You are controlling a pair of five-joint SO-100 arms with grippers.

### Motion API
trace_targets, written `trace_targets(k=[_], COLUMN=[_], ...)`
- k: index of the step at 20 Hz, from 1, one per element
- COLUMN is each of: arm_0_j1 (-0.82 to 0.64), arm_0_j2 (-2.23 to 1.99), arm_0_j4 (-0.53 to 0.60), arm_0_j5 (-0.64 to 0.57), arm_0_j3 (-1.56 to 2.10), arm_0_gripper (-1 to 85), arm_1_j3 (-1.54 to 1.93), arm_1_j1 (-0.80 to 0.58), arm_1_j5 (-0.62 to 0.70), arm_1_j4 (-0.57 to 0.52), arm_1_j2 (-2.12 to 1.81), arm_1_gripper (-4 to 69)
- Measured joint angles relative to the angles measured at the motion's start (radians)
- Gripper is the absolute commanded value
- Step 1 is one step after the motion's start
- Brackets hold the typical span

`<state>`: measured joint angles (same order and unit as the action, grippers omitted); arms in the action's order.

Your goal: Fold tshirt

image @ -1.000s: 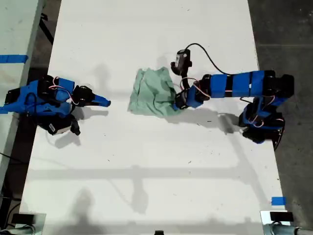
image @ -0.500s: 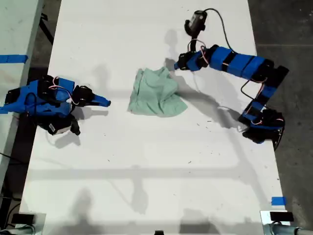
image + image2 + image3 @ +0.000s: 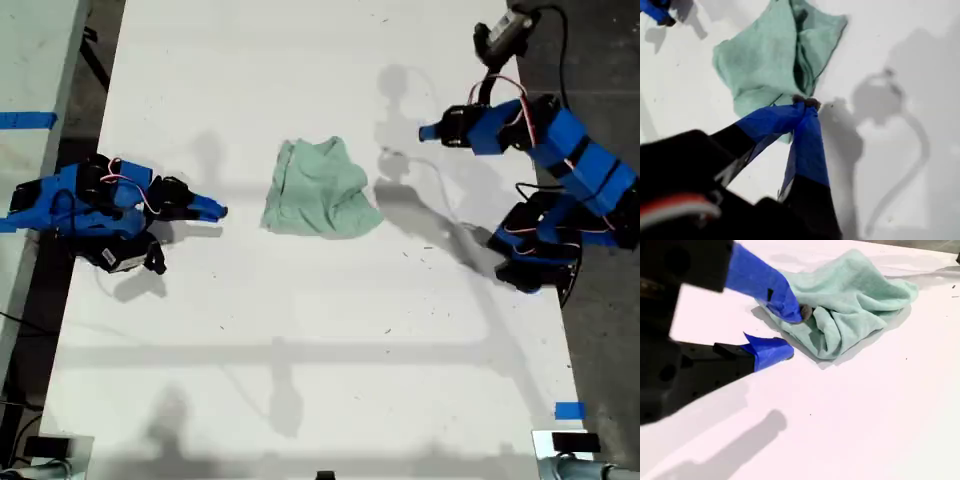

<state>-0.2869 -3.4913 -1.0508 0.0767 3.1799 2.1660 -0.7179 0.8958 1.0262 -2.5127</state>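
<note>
While the tshirt [image 3: 320, 190] lies bunched in a loose, creased heap on the white surface [image 3: 300, 350], neither arm has hold of it. Your first hand [image 3: 428, 132] hangs raised above the surface, off to the exterior view's right of the tshirt and clear of the cloth. In the first wrist view its tips [image 3: 805, 103] meet with nothing between them, and the tshirt [image 3: 770, 60] lies below and beyond them. That height gives the first wrist camera a look at the whole heap, probably to let you pick an edge.

Your second hand [image 3: 215, 210] sits low by the surface on the exterior view's left of the tshirt, pointing towards it but apart from it. In the second wrist view its jaws stand slightly open with nothing between them, and the cloth [image 3: 855, 295] lies beyond.

No flat panel, straight hem or sleeve can be made out, so the fold looks unfinished; spreading the cloth would likely be needed first.
</note>
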Motion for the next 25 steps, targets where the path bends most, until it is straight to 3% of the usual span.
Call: trace_targets(k=[6,10,12,15,18,21,25], arm_0_j1=[0.058,0.144,0.161,0.166,0.167,0.167,0.172], arm_0_j2=[0.000,0.000,0.000,0.000,0.000,0.000,0.000], arm_0_j4=[0.000,0.000,0.000,0.000,0.000,0.000,0.000], arm_0_j5=[0.003,0.003,0.003,0.003,0.003,0.003,0.003], arm_0_j3=[0.000,0.000,0.000,0.000,0.000,0.000,0.000], arm_0_gripper=[10.9,11.2,11.3,11.3,11.4,11.4,11.4], arm_1_j3=[0.489,0.804,0.857,0.914,0.914,0.913,0.914], arm_1_j1=[0.298,0.413,0.474,0.511,0.512,0.522,0.518], arm_1_j5=[-0.307,-0.552,-0.684,-0.815,-0.643,-0.172,-0.083], arm_1_j4=[0.106,0.281,0.264,0.232,0.232,0.230,0.235], arm_1_j2=[-0.555,-0.937,-0.953,-0.959,-0.965,-0.966,-0.966], arm_1_gripper=[-1.3,-0.4,6.7,7.0,7.0,5.5,5.3])
